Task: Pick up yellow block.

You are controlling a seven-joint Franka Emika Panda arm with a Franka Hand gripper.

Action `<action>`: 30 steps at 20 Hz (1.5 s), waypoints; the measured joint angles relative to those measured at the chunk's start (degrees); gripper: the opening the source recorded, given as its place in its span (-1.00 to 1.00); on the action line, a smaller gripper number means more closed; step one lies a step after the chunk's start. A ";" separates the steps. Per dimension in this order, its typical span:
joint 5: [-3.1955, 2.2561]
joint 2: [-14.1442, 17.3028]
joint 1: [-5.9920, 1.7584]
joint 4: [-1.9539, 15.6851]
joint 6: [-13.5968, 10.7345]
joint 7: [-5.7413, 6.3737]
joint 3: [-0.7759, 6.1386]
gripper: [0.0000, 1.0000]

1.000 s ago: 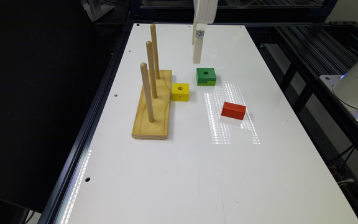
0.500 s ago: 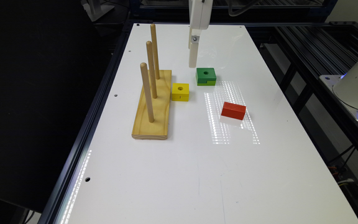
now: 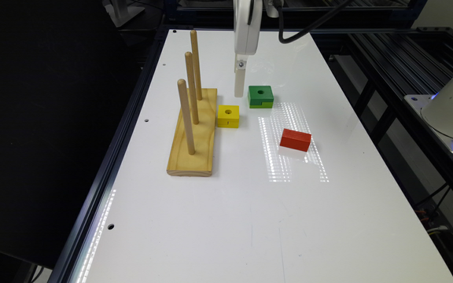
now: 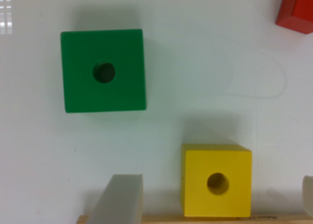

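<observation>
A white table bears the yellow block, green block, red block and peg board.

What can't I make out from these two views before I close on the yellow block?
- Red block: wrist view, cut off at the picture's edge.
- Wooden peg base: wrist view, just a sliver at the edge.
- Yellow block's far sides: exterior view, turned away from the camera.
- Gripper height above the table: exterior view, unclear.

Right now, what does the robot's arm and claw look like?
The arm ends in a glossy white casing with a thick black cable looping behind it. Below it, the claw shows a small metal screw and a slim, flat, off-white finger.
</observation>
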 joint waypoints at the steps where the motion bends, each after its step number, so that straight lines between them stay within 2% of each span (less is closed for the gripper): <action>1: 0.00 0.37 0.01 0.03 0.10 0.00 0.01 1.00; 6: 0.00 3.42 0.04 0.51 2.73 0.00 0.07 1.00; 10: 0.00 5.00 0.07 2.09 2.98 0.00 0.15 1.00; 15: 0.00 6.28 0.07 2.53 3.33 0.00 0.25 1.00; 20: 0.00 10.17 0.07 2.88 6.73 0.00 0.47 1.00; 22: 0.00 10.89 0.07 3.38 6.94 0.00 0.50 1.00; 27: 0.01 10.97 0.09 4.01 6.92 0.23 1.50 1.00; 30: 0.01 10.97 0.09 4.06 6.92 0.23 1.61 1.00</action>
